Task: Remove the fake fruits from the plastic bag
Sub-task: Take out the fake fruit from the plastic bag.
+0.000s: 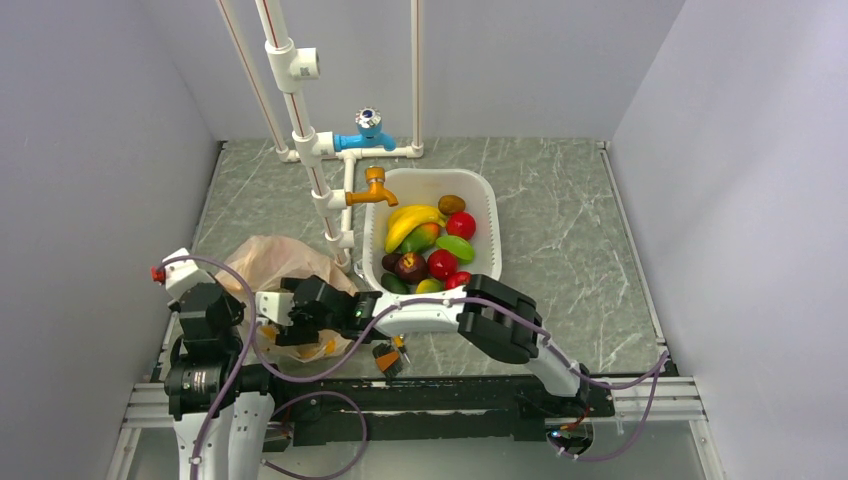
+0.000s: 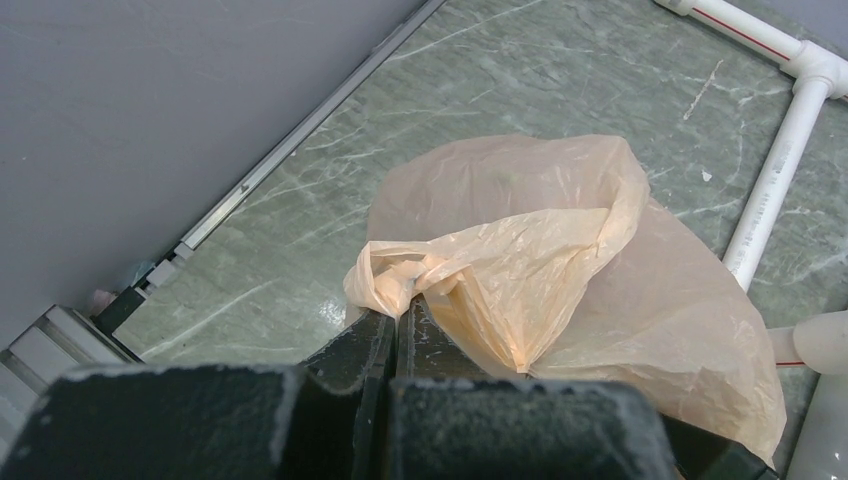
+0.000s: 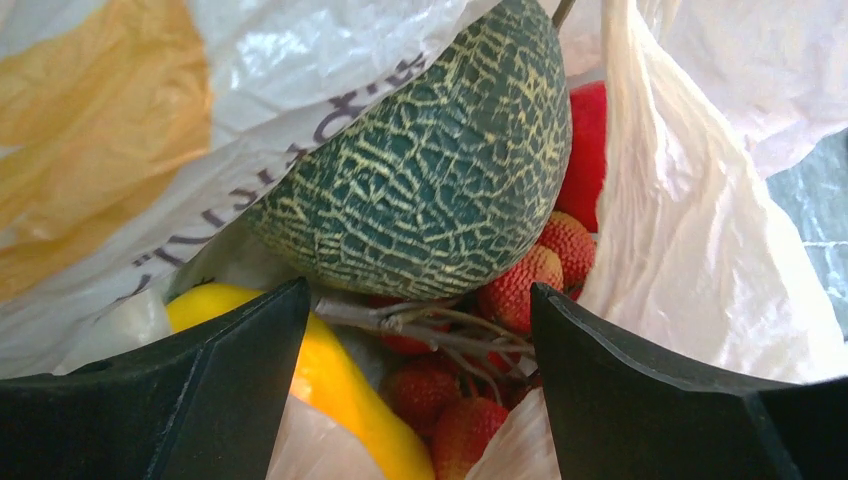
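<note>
From above, the plastic bag [image 1: 272, 262] is lying on the desk [image 1: 560, 250], its mouth facing the arms. At the left wrist, the left hand [image 2: 398, 325] is pinching the bag's bunched edge. At the right wrist, the right hand [image 3: 420, 380] is gaping wide inside the mouth. The melon [image 3: 430, 170] is pointing its stem away, above the lychees [image 3: 520, 290].

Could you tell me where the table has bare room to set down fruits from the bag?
Widest free patch: the tabletop right of the basin, out to the right wall. A smaller one lies behind the bag, left of the pipes. Crowded: the basin itself, and the near-left corner around the bag.
</note>
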### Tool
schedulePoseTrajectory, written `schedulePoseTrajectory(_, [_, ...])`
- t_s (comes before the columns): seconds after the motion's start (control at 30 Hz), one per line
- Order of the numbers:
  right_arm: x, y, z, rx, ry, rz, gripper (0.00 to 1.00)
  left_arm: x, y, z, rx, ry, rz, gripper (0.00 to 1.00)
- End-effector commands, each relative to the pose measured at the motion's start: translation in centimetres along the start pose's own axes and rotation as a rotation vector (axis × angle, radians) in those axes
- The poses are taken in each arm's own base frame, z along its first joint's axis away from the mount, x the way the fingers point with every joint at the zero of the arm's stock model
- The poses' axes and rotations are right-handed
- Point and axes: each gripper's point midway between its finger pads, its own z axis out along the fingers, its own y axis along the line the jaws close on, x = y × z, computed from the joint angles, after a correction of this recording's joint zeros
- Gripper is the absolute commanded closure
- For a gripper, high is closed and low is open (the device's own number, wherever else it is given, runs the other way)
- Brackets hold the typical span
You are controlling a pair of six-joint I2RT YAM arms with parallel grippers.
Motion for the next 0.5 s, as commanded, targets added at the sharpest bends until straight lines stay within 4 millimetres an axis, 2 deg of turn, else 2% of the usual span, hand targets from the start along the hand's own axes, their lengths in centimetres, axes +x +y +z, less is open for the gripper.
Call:
schedulePoseTrajectory(0.0, [-0.6, -1.6, 0.9, 0.071, 0.009, -0.038, 0.15, -1.2, -0.4, -0.3, 0.017, -0.020, 0.004, 1.00])
schedulePoseTrajectory(0.07, [-0.1, -2.0, 1.3, 0.109, 0.020, -0.041, 0.15, -1.2, -0.4, -0.2, 0.018, -0.019, 0.006, 1.00])
schedulePoseTrajectory(0.13, [0.2, -2.7, 1.4, 0.155, 0.019, -0.038, 0.19, -1.2, -0.4, -0.2, 0.015, -0.016, 0.006, 1.00])
schedulePoseTrajectory(0.23, [0.1, -3.2, 1.0, 0.190, 0.006, -0.035, 0.35, -1.2, -0.3, -0.2, 0.013, -0.016, 0.006, 1.00])
schedulePoseTrajectory(0.3, [-0.1, -3.5, 0.6, 0.198, -0.008, -0.023, 0.48, -1.2, -0.4, -0.2, 0.014, -0.016, 0.006, 1.00])
schedulePoseTrajectory(0.37, [-0.8, -3.4, 0.3, 0.182, -0.026, -0.006, 0.59, -1.1, -0.4, -0.2, 0.014, -0.014, 0.007, 1.00])
schedulePoseTrajectory(0.47, [-1.9, -2.9, -0.4, 0.152, -0.062, 0.019, 0.65, -1.1, -0.4, -0.1, 0.013, -0.012, 0.008, 1.00])
